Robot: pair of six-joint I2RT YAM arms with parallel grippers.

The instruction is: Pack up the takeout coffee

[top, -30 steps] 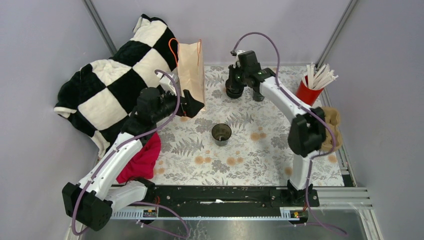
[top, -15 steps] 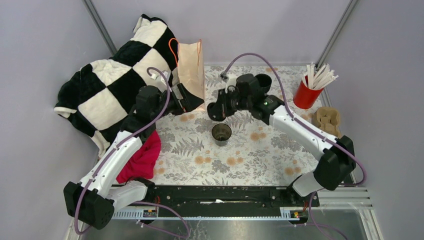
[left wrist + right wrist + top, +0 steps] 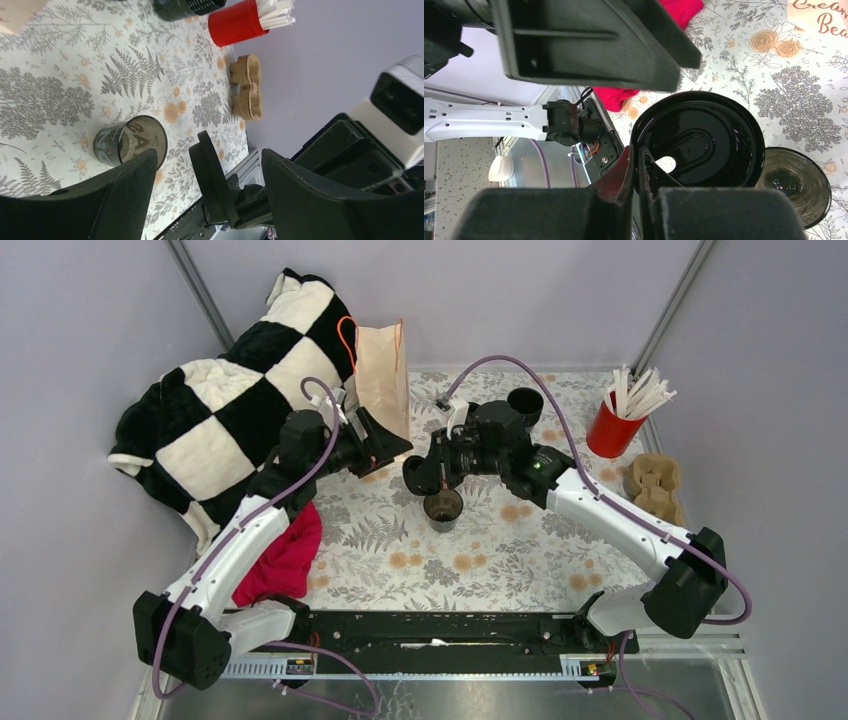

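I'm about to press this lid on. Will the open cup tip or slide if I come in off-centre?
Probably light: the cup looks empty inside. It stands free, nothing bracing it, so a sideways push would likely slide or tip it. Its thin open rim may flex under the lid in the right gripper.

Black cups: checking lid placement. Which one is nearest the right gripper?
The single open cup mid-table, beside the right gripper and its held lid; the stacked cups stand farther back.
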